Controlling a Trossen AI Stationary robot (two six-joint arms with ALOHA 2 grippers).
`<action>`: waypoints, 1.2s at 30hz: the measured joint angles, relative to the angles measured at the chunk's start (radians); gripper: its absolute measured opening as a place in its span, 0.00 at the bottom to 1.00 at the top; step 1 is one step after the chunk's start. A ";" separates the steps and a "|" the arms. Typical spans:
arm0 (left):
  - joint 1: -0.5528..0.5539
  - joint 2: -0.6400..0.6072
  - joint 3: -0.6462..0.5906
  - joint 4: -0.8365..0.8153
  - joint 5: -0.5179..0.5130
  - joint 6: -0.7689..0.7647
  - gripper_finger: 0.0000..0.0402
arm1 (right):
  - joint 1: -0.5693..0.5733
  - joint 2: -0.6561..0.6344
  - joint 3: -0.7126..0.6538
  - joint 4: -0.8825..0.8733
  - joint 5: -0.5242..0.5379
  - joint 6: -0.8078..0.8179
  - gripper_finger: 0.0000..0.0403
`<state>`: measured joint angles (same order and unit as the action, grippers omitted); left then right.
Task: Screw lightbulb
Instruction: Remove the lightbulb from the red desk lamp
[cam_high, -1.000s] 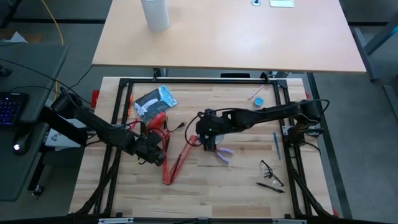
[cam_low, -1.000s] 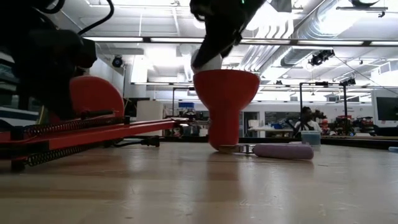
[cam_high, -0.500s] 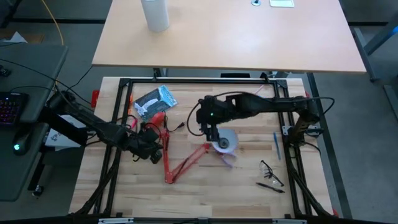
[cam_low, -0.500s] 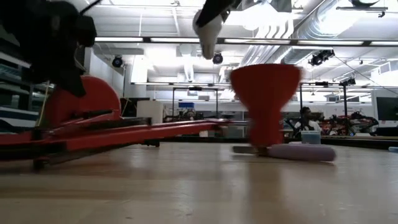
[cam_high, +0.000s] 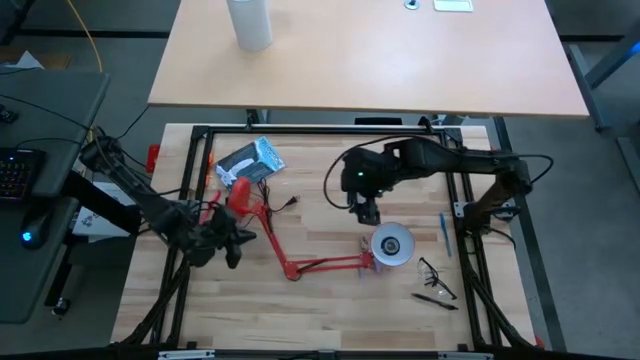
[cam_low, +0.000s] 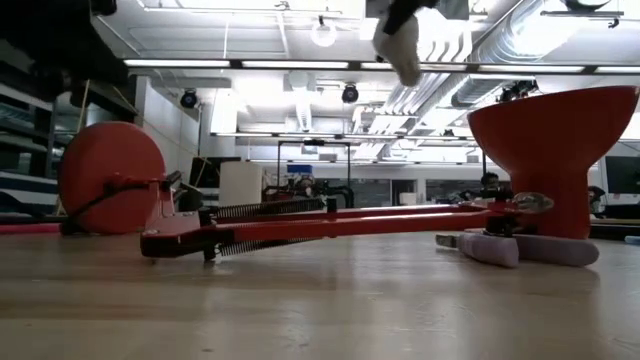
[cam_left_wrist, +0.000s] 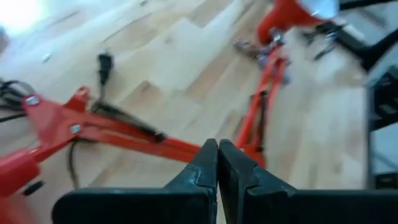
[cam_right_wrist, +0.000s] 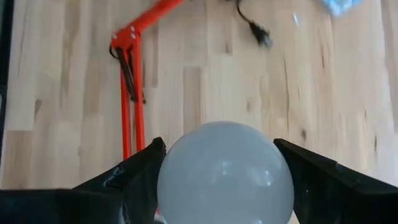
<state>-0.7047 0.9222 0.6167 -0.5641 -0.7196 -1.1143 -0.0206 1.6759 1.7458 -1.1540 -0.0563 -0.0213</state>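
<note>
The white lightbulb (cam_right_wrist: 224, 171) sits between the fingers of my right gripper (cam_high: 367, 210), high above the table and up-left of the shade in the low view (cam_low: 404, 48). The red desk lamp lies on the table. Its round base (cam_high: 240, 195) is at the left and its folding arm (cam_high: 325, 266) runs right. Its silver-lined shade (cam_high: 392, 245) stands mouth up, to the right and nearer than my right gripper. My left gripper (cam_high: 228, 242) is shut and empty, just left of the lamp's arm. My right gripper pinches the bulb's round white globe (cam_right_wrist: 180, 177) between its two fingers (cam_right_wrist: 134, 177), one on each side. The fingers come from above, pointing down. The bulb is lifted clear of the lamp and the table. Its screw base does not show.
Purple-handled pliers (cam_low: 525, 247) lie beside the shade. Safety glasses (cam_high: 436, 271), a black pen (cam_high: 436, 298) and a blue pen (cam_high: 443, 232) lie at the right. A light blue and white packet (cam_high: 250, 160) lies at the far left, a small blue round object (cam_high: 415, 161) far right.
My right gripper has risen with the bulb, out of the shade, and gone toward the table's far right. The lamp has swung open: its shade slid toward the right near side, and its arm unfolded. My left gripper has risen almost straight up.
</note>
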 joint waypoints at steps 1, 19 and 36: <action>-0.011 -0.007 0.000 0.015 -0.009 0.008 0.00 | -0.003 -0.021 -0.032 0.005 0.000 0.014 0.69; -0.065 -0.038 0.000 0.125 -0.200 0.015 0.00 | -0.019 -0.662 -0.892 0.982 0.169 0.456 0.69; 0.022 -0.038 0.000 0.174 -0.198 -0.011 0.00 | -0.029 -0.568 -0.946 0.915 0.064 0.422 0.70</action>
<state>-0.6823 0.8841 0.6167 -0.3902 -0.9181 -1.1253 -0.0495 1.1081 0.7998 -0.2386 0.0075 0.4003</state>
